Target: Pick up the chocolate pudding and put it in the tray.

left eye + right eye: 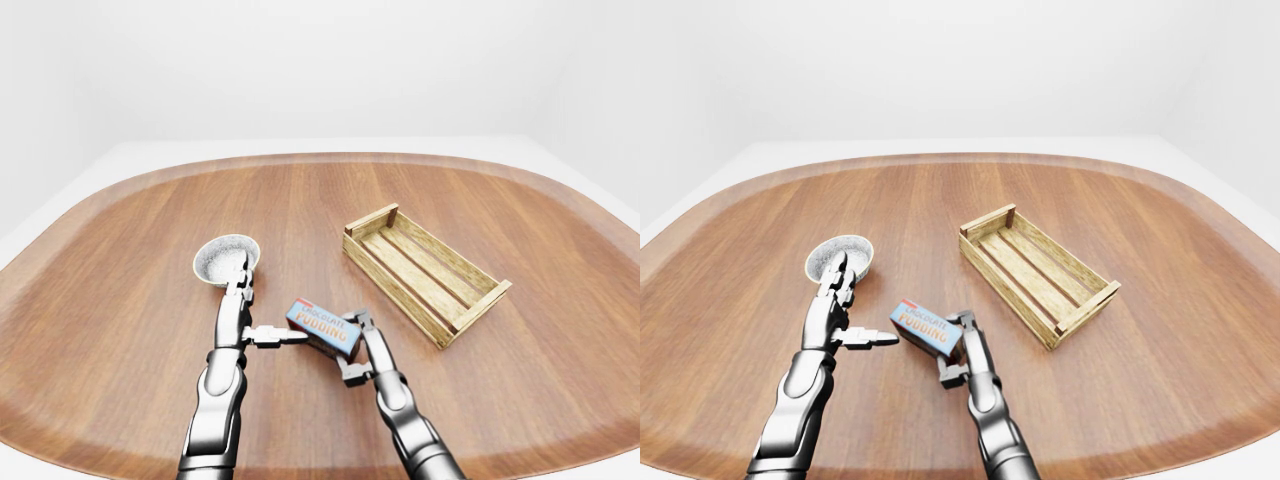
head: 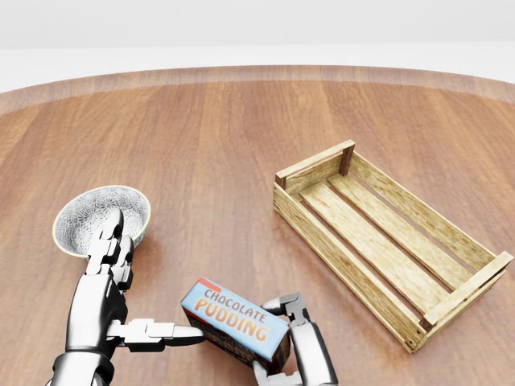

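Head view shows your right hand [image 2: 291, 342] with its fingers [image 2: 288, 305] curled round the right end of the chocolate pudding [image 2: 235, 325], so that hand is holding the box. Your left hand [image 2: 109, 289] is spread wide, its thumb tip just touching the box's left end, the other fingers pointing up toward the bowl [image 2: 100, 217]. The box sits tilted at the bottom of the view, low over the desk [image 2: 217, 145]; whether it is clear of the wood, you cannot tell. Before you lift, judge the hold firm; draw the left thumb away so it does not drag the box, then raise it straight and carry it right, above the near wall. The tray [image 2: 475, 283], a slatted wooden crate, holds nothing. The bowl looks empty too.
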Robot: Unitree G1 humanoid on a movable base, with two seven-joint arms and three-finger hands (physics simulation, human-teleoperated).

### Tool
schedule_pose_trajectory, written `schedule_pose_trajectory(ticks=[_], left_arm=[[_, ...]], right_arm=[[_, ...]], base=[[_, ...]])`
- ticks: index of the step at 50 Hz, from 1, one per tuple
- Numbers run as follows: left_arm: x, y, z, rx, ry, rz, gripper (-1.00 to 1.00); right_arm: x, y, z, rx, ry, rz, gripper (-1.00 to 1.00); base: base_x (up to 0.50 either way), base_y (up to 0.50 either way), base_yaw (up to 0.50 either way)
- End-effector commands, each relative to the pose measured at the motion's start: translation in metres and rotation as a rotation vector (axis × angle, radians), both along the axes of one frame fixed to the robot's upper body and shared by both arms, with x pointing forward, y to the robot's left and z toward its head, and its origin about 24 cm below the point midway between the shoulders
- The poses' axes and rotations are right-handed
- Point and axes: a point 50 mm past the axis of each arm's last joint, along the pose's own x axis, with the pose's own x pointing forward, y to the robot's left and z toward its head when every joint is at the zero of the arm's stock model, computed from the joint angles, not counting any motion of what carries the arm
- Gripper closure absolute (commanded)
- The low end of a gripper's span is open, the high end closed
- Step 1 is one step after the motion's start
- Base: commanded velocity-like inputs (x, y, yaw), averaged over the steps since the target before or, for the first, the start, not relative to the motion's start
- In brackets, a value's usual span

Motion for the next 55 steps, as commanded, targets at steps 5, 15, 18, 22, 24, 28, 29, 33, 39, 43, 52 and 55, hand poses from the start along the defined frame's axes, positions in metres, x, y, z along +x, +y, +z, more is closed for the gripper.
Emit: schedule_pose_trajectory(ticks=[5,15,18,22,24,28,29,33,39,43,52,55], left_arm=[[0.000,0.000,0.001,-0.002,-0.002,-0.010,-1.00],[0.000,0.000,0.001,-0.002,-0.001,-0.011,-1.00],[0.000,0.000,0.001,-0.001,-0.001,-0.013,-1.00],[0.000,-0.001,0.001,-0.002,-0.002,-0.013,-1.00],[0.000,-0.001,0.000,-0.002,-0.002,-0.014,-1.00],[0.000,-0.001,0.001,-0.002,-0.002,-0.014,-1.00],[0.000,-0.001,0.001,-0.002,-0.001,-0.014,-1.00],[0.000,-0.001,0.001,-0.002,-0.001,-0.015,-1.00],[0.000,-0.001,0.001,-0.002,-0.001,-0.015,-1.00],[0.000,-0.001,0.001,-0.002,-0.001,-0.015,-1.00],[0.001,0.000,0.000,-0.003,0.000,-0.014,-1.00],[0.001,0.000,0.001,-0.004,0.000,-0.013,-1.00]], right_arm=[[0.005,0.001,0.040,0.083,-0.171,-0.003,1.00],[0.009,0.002,0.059,0.107,-0.253,0.008,1.00],[0.012,0.001,0.059,0.103,-0.251,0.005,1.00],[0.018,0.000,0.060,0.100,-0.256,0.000,1.00],[0.025,-0.001,0.064,0.097,-0.269,-0.002,1.00],[0.037,0.000,0.075,0.102,-0.309,0.002,1.00],[0.043,0.000,0.077,0.101,-0.315,0.000,1.00],[0.051,-0.001,0.083,0.100,-0.335,-0.002,1.00],[0.069,-0.002,0.093,0.079,-0.360,-0.009,1.00],[0.082,-0.004,0.098,0.059,-0.364,-0.019,1.00],[0.106,-0.008,0.106,0.005,-0.356,-0.038,1.00],[0.116,-0.010,0.102,-0.036,-0.318,-0.055,1.00]], base=[[0.00,0.00,0.00],[0.00,0.00,0.00],[0.00,0.00,0.00],[0.00,0.00,0.00],[0.00,0.00,0.00],[0.00,0.00,0.00],[0.00,0.00,0.00],[0.00,0.00,0.00],[0.00,0.00,0.00],[0.00,0.00,0.00],[0.00,0.00,0.00],[0.00,0.00,0.00]])
